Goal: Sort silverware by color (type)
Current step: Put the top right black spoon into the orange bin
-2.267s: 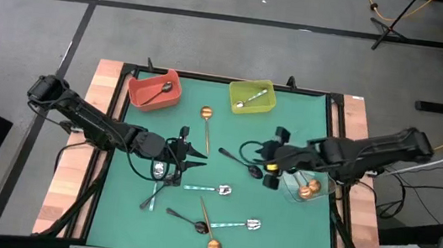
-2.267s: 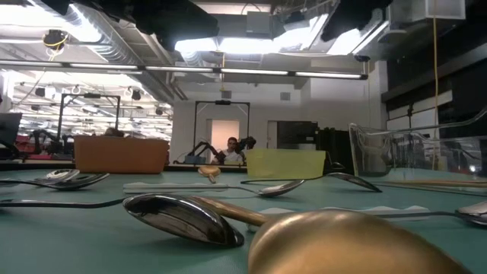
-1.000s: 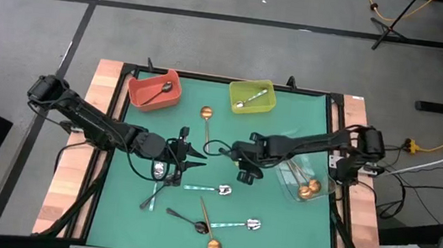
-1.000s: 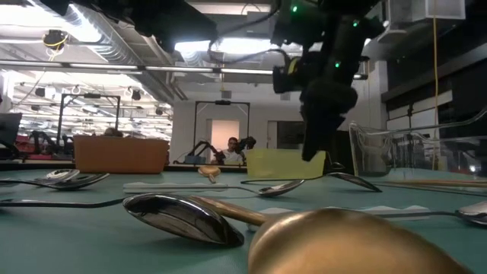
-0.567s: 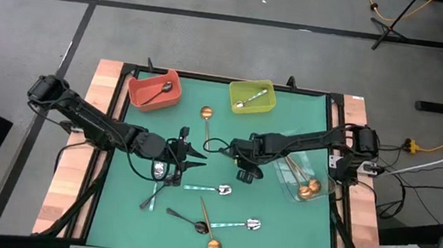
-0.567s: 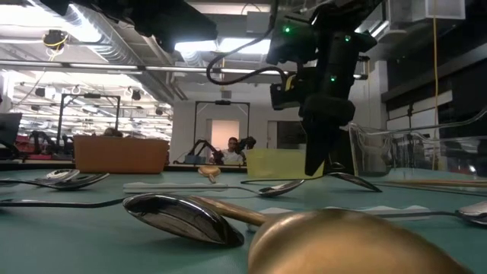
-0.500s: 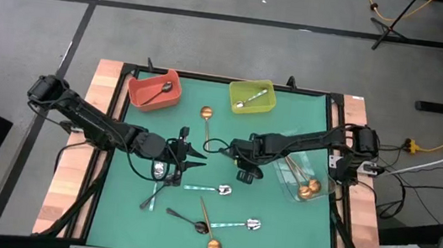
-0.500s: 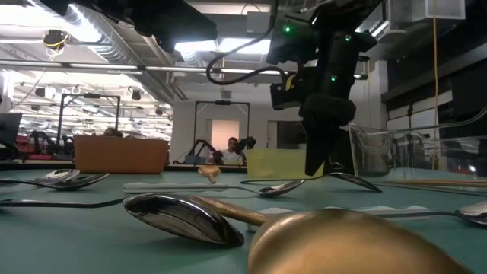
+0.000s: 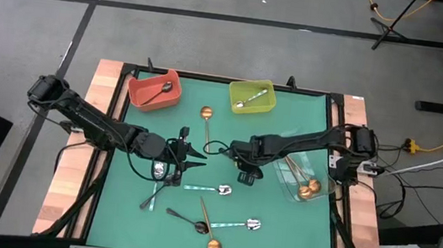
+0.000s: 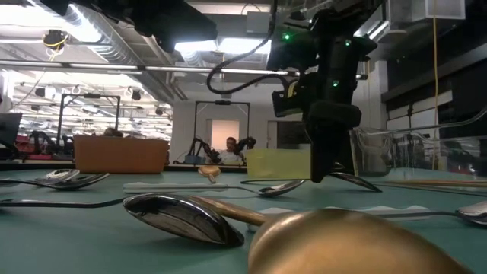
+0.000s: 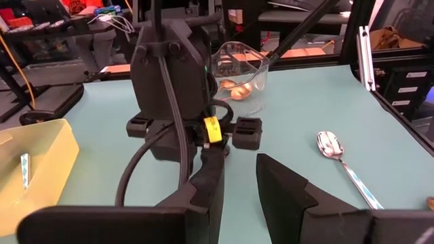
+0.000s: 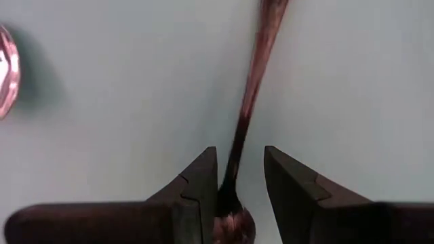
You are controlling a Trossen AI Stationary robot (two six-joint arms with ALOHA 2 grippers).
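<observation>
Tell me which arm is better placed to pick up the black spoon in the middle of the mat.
The right. Its claw is down at the mat, and the black spoon lies between its open fingers. The left claw hovers to the side, near the mat's left half, and holds nothing.

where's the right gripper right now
In the high view the right gripper is down at the mat's middle, right of centre, between the left gripper and the clear bin, its open fingers straddling a black spoon.
</observation>
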